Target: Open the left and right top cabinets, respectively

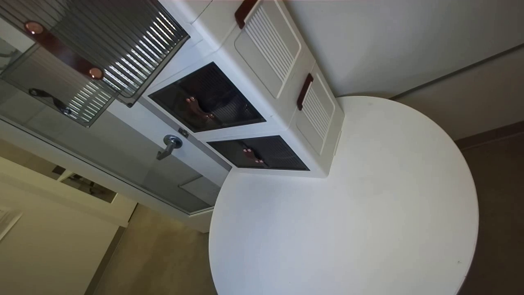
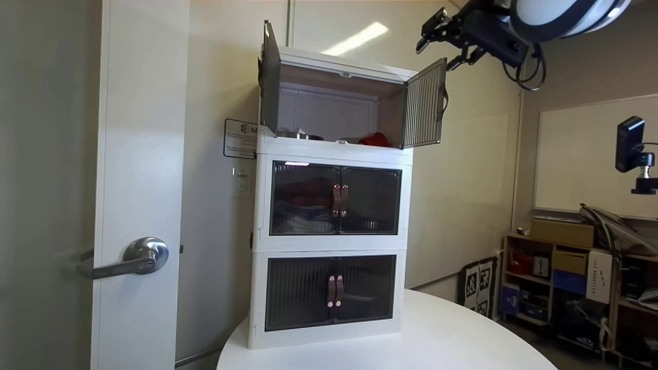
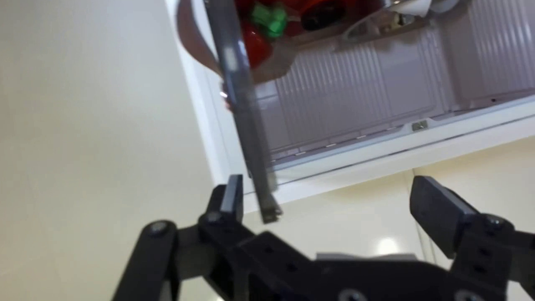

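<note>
The left top cabinet door (image 2: 270,85) and the right top cabinet door (image 2: 425,105) both stand swung outward, baring the inside of the top compartment (image 2: 329,110). Both slatted panels also hang at the upper left of an exterior view, the nearer door (image 1: 118,41) looking larger. My gripper (image 2: 434,55) is up beside the right door's upper corner. In the wrist view, that right door (image 3: 246,104) shows edge-on, its end between the spread fingers and closer to the left one. My gripper (image 3: 330,200) is open, with no grip on the door.
Two lower compartments have dark fronts closed, the middle one (image 2: 370,200) and the bottom one (image 2: 303,293). A red item (image 2: 374,140) and metal bowls (image 2: 303,136) lie inside the top one. The unit stands on a round white table (image 1: 368,213), near a door lever (image 2: 146,257).
</note>
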